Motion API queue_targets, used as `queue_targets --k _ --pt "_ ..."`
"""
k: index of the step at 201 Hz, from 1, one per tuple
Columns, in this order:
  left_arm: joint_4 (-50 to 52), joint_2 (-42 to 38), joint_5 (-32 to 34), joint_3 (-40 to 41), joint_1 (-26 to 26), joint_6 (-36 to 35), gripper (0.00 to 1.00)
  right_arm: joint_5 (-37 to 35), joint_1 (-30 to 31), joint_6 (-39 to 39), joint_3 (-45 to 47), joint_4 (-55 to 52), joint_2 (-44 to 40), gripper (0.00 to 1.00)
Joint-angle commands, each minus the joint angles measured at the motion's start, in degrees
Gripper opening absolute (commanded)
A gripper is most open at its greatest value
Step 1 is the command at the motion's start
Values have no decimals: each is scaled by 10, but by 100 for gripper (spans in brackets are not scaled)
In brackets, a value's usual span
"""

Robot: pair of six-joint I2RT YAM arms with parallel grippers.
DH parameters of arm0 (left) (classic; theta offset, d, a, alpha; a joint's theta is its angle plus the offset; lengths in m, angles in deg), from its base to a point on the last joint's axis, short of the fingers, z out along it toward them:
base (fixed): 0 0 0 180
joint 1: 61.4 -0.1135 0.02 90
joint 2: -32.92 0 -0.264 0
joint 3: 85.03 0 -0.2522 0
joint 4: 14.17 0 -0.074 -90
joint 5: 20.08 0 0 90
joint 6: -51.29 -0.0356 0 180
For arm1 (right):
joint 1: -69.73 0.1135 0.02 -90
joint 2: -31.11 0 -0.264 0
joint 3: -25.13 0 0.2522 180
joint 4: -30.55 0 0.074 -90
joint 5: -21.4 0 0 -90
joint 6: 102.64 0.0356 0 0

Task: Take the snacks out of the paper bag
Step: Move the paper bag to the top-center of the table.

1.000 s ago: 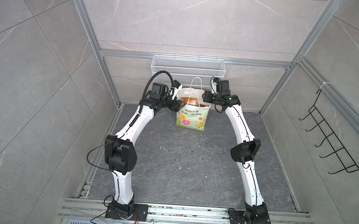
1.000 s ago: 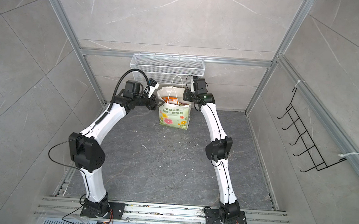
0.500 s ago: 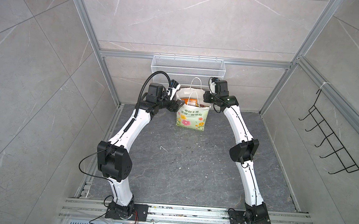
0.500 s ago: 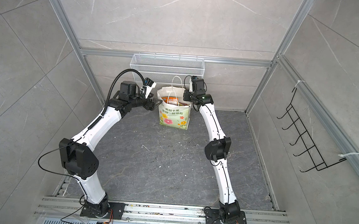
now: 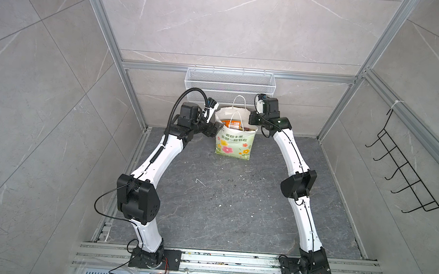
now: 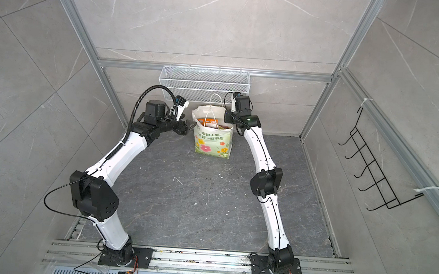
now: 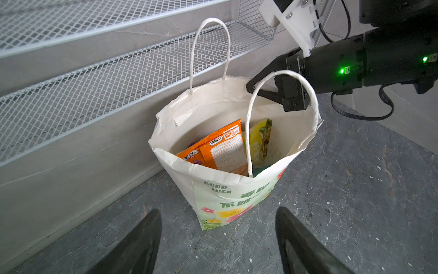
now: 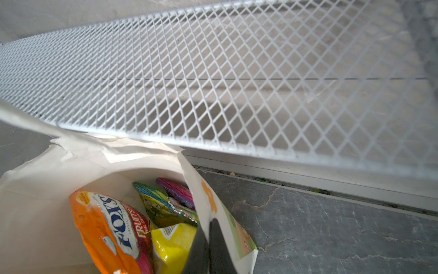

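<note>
The right gripper point(image 7: 251, 86) is reaching in at the top of the paper bag point(image 7: 233, 197) and is pinching the bag's side wall at the rim, with its jaws closed on the paper. In its own wrist view the two dark fingers point(image 8: 199, 251) are sandwiching that wall, one inside the bag and one outside. The left gripper point(image 7: 218, 212) is hanging wide open just short of the bag, gripping nothing and touching nothing.

In both top views the bag point(image 5: 235, 144) point(image 6: 212, 142) is standing upright in the upper middle of the frame, under the white wire-mesh basket point(image 5: 230, 83). The snacks are sitting inside it: an orange packet point(image 8: 111, 227) printed "FOX'S", a yellow packet point(image 8: 173, 244), a green packet point(image 8: 161, 206) and a purple packet point(image 8: 177, 192).

The bag's walls are hiding the lower parts of all the packets, so I cannot tell their full number. The frame edge is cutting off the right gripper's fingers in its wrist view, and the near cord handle point(image 7: 248, 123) is crossing in front of that gripper in the left wrist view. In the top views the wrist is covering the right gripper's jaws.
</note>
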Motion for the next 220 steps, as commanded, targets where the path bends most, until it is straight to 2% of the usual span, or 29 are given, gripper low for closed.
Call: queue_targets --k 1,34,94,175,203,220 --pt "-26 -23 6 -22 2 -9 78 14 8 -27 -9 11 5 6" --pt "-11 -15 17 -43 2 -19 78 28 11 -46 -10 1 -3 0" --pt "45 -6 38 -71 -3 -63 79 57 42 -146 4 -11 -49 0" --pt "96 -10 31 -78 -25 -94 80 133 53 -174 30 -31 -86 0" --pt "120 -12 33 -77 -37 -113 81 140 60 -191 107 -7 -125 0" --pt "127 -20 33 -69 -47 -123 81 140 67 -211 224 53 -177 0"
